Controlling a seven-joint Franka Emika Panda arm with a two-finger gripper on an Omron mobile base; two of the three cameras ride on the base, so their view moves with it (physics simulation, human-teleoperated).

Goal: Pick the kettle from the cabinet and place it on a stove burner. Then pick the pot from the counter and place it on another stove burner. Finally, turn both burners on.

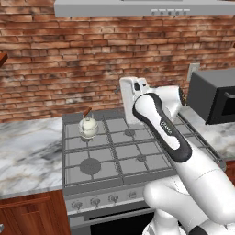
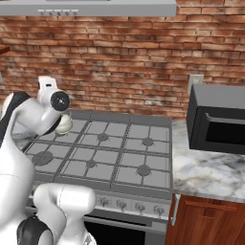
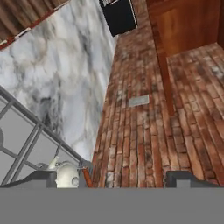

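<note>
Kettle [image 1: 88, 126] sits on a rear burner, tool [image 3: 111, 178] wide open with nothing in it. Risk I see: swinging away could clip the handle and topple it.

a cream-white kettle [image 1: 88, 127] with a reddish-brown handle piece is seen on the silver cooktop [image 1: 137, 158] with grey grates. the counter [image 1: 27, 153] is veined white and grey; the wall [image 1: 69, 59] is patterned in red-brown brick.
</note>
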